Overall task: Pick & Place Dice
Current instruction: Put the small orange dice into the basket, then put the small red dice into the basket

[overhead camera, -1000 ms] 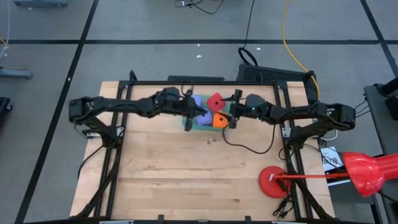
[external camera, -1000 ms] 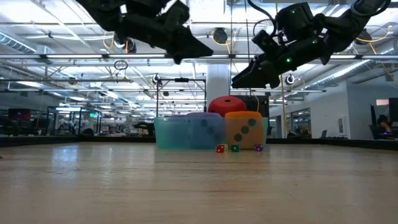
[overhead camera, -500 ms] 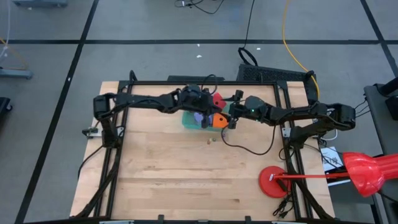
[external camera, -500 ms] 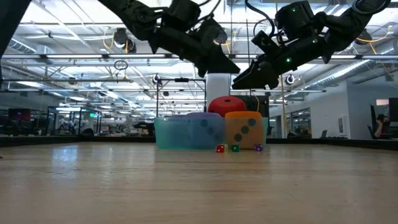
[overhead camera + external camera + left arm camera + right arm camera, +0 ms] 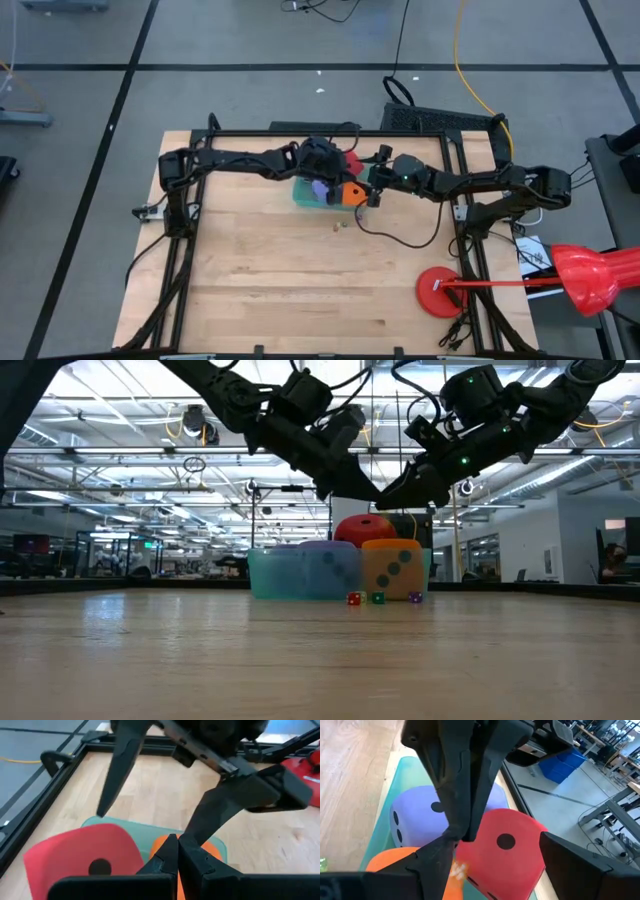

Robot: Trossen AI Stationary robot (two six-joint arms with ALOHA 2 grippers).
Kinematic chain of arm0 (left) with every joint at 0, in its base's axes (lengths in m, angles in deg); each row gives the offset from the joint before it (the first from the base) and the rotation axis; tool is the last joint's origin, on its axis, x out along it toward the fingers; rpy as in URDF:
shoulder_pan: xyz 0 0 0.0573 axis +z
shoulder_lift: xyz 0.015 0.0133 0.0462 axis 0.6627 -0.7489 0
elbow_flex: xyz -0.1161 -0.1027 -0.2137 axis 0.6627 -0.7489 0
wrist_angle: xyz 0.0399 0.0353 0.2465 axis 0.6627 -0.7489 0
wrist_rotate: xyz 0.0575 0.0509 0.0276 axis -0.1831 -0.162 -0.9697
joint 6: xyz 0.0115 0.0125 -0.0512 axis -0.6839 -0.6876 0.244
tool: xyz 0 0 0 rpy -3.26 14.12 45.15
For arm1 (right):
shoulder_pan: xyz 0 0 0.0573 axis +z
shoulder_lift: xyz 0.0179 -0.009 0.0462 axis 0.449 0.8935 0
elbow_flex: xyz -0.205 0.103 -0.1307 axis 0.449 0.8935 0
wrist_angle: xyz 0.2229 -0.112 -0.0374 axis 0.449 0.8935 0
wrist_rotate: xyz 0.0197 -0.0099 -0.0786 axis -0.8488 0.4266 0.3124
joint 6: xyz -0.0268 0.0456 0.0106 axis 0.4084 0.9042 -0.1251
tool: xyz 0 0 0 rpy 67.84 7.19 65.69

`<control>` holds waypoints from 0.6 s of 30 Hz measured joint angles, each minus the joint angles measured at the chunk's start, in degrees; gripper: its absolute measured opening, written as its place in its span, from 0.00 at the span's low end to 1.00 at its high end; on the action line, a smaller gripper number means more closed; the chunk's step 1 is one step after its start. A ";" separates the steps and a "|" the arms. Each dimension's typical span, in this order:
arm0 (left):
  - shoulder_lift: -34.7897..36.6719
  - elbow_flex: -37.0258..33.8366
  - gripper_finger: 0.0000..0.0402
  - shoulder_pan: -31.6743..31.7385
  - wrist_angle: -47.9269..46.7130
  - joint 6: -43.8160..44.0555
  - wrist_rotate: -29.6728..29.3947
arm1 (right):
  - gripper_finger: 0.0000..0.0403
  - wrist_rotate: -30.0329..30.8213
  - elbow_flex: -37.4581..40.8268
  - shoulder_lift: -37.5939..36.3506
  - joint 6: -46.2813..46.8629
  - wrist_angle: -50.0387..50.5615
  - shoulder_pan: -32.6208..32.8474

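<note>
I am working over the pale wooden desk (image 5: 260, 270), where a translucent teal plastic bin (image 5: 303, 195) is holding the soft pipped dice. The red soft cube die (image 5: 507, 845) is lying directly beneath both my hands, at the bin's far side, with the purple-blue die (image 5: 415, 817) and orange die (image 5: 354, 194) beside it. My left hand (image 5: 333, 176), fingers pressed together and empty, is hovering over it; my right hand (image 5: 372, 186) is hanging spread just beside, equally near.
</note>
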 joint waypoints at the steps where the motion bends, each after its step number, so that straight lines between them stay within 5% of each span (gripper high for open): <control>1: 0.00 0.00 0.02 0.10 -0.16 0.00 -0.06 | 0.70 0.04 0.00 0.00 0.05 -0.01 0.11; 11: 0.84 -0.13 0.01 0.57 -1.25 -4.76 -2.93 | 0.70 -1.71 -0.11 -0.62 1.54 0.28 0.48; 18: 10.07 -1.63 0.01 0.69 -6.45 -9.17 -2.25 | 0.70 -3.67 -0.09 -10.47 11.76 7.80 -1.89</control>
